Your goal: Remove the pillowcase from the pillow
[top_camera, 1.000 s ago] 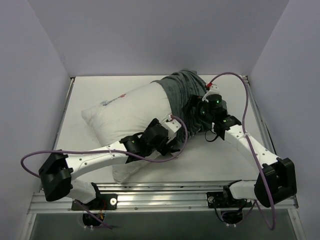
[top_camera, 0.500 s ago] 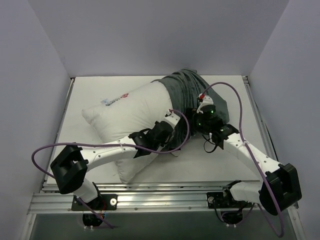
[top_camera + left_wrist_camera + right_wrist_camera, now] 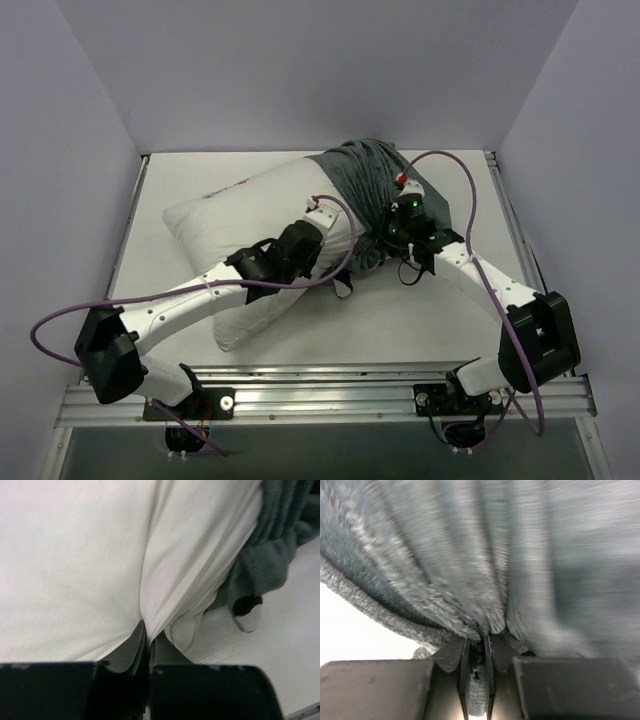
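The plump white pillow (image 3: pixel 235 215) lies across the table, its right end still inside the bunched grey-green pillowcase (image 3: pixel 365 175). My left gripper (image 3: pixel 330 240) is at the pillow's bare right part, near the cloth's edge. In the left wrist view it (image 3: pixel 147 632) is shut on a pinched fold of the white pillow (image 3: pixel 75 555), with the pillowcase (image 3: pixel 270 555) at the upper right. My right gripper (image 3: pixel 385 232) is pressed into the gathered cloth. In the right wrist view it (image 3: pixel 477 640) is shut on a tuft of the velvety pillowcase (image 3: pixel 485 555). No zebra side shows.
The white table (image 3: pixel 430 320) is walled on three sides. A metal rail (image 3: pixel 320 385) runs along the near edge by both arm bases. Purple cables loop from each arm, one over the pillow's right end (image 3: pixel 350 235).
The left gripper closed on the pillow's fabric and the right gripper moved in to the cloth and closed on it. The pillow's near corner has shifted slightly left and back.
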